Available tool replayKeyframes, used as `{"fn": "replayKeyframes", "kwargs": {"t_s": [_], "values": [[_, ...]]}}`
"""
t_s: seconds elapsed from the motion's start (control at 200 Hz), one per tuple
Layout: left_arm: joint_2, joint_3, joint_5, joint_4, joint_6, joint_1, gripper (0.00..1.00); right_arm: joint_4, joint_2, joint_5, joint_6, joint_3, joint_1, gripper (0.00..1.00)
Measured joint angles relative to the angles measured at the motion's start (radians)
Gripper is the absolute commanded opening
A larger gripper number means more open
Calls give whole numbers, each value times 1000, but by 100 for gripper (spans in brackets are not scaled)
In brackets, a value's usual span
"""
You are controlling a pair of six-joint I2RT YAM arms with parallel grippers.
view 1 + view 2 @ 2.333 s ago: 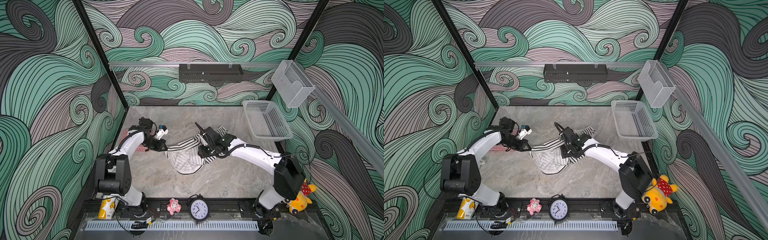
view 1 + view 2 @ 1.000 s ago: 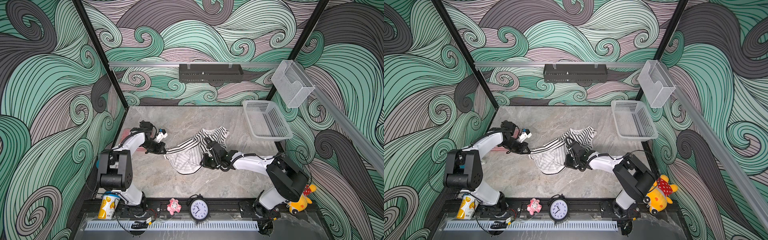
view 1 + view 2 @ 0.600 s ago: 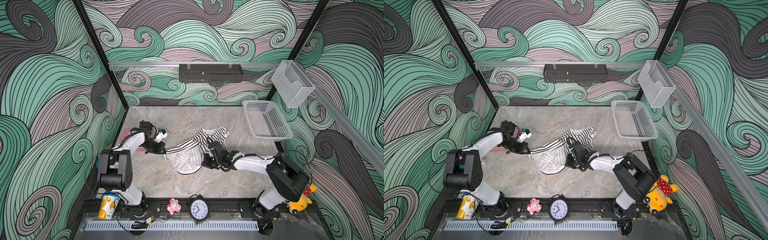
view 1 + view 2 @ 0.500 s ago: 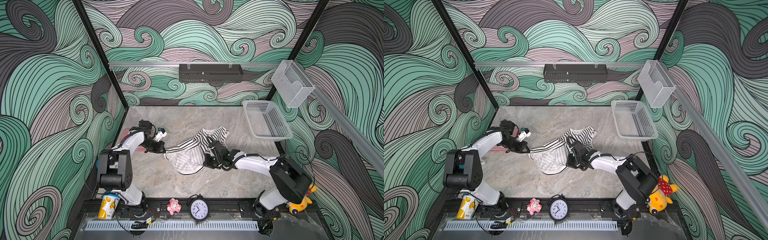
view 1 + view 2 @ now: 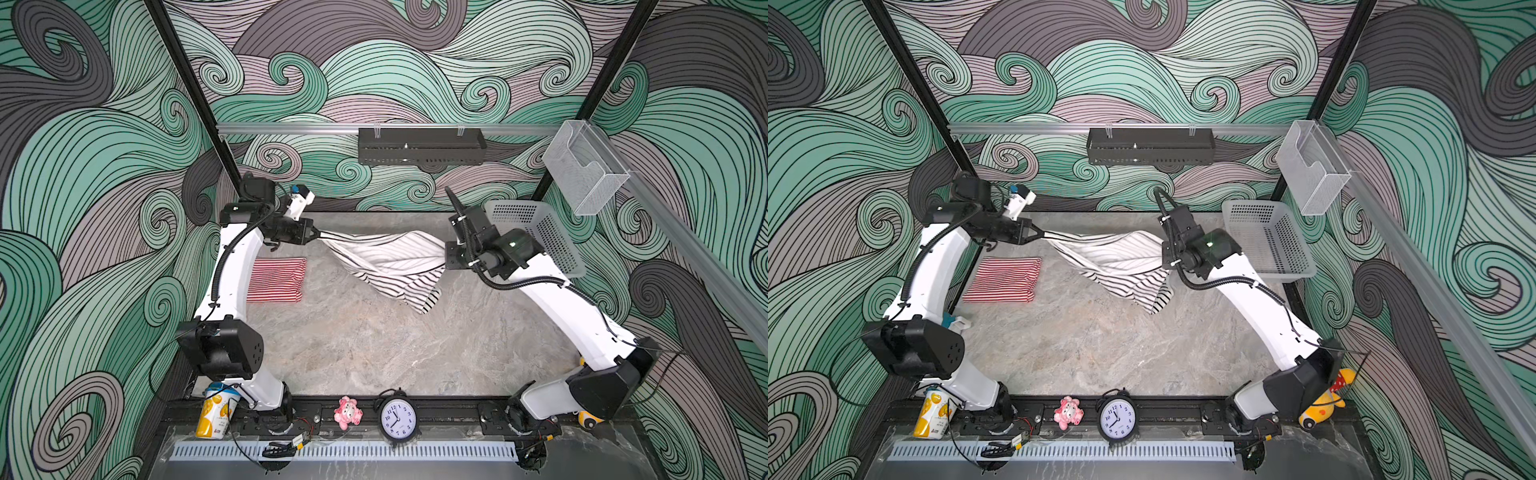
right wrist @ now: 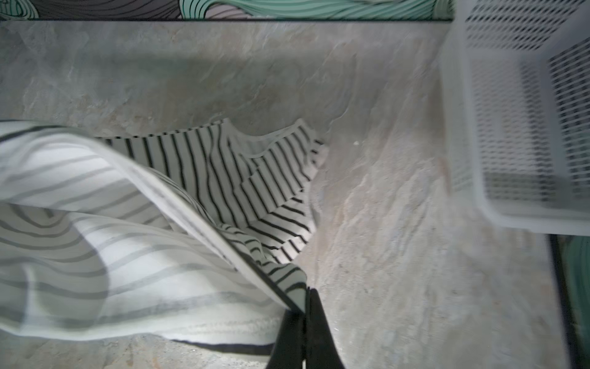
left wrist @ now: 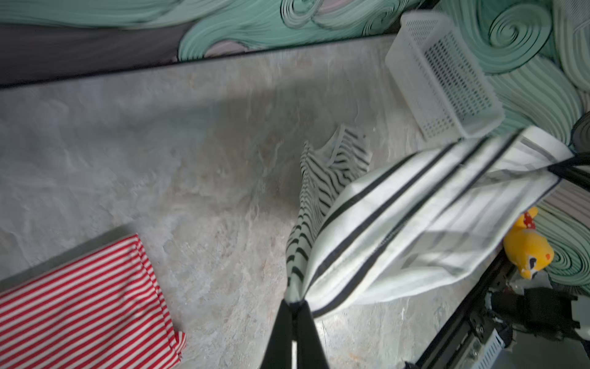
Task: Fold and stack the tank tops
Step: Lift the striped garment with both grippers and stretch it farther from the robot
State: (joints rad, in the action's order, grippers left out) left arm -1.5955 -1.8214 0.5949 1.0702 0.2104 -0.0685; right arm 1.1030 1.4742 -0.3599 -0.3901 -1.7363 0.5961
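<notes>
Grey marble table point(image 5: 374, 345) sits in the middle of both top views. I see both arms bent, raised and reaching inward. The left gripper point(image 5: 316, 235) and the right gripper point(image 5: 444, 262) each clamp the black-and-white tank top point(image 5: 386, 257), stretched between them. The folded red-and-white tank top point(image 5: 276, 278) lies below the left gripper. In the left wrist view, the closed fingers point(image 7: 281, 335) pinch the hem. The right wrist view shows the same pinch, with the white basket point(image 6: 510, 127) near.

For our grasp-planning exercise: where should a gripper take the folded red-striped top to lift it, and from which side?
The red-striped top lies flat and folded near the left rim of the table. Probably pinch its edge facing the middle, coming from that open side: it is clear and shows stacked layers.
</notes>
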Motion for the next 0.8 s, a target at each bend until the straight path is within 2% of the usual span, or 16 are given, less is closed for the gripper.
{"fn": "replayKeyframes", "kwargs": {"t_s": [0.15, 0.305, 0.526, 0.646, 0.801], "values": [[143, -8, 18, -30, -84, -57, 0, 166, 1, -139, 49, -224, 1, 0], [319, -9, 29, -61, -144, -90, 0, 238, -47, -166, 52, -262, 12, 0], [461, -37, 66, -49, -170, -123, 0, 249, -206, -63, 40, -285, 17, 0], [482, -83, 81, -21, -174, -125, 0, 246, -308, 29, 26, -331, 17, 0], [478, -175, 103, 2, -191, -125, 0, 242, -358, 94, 10, -409, 17, 0]]}}
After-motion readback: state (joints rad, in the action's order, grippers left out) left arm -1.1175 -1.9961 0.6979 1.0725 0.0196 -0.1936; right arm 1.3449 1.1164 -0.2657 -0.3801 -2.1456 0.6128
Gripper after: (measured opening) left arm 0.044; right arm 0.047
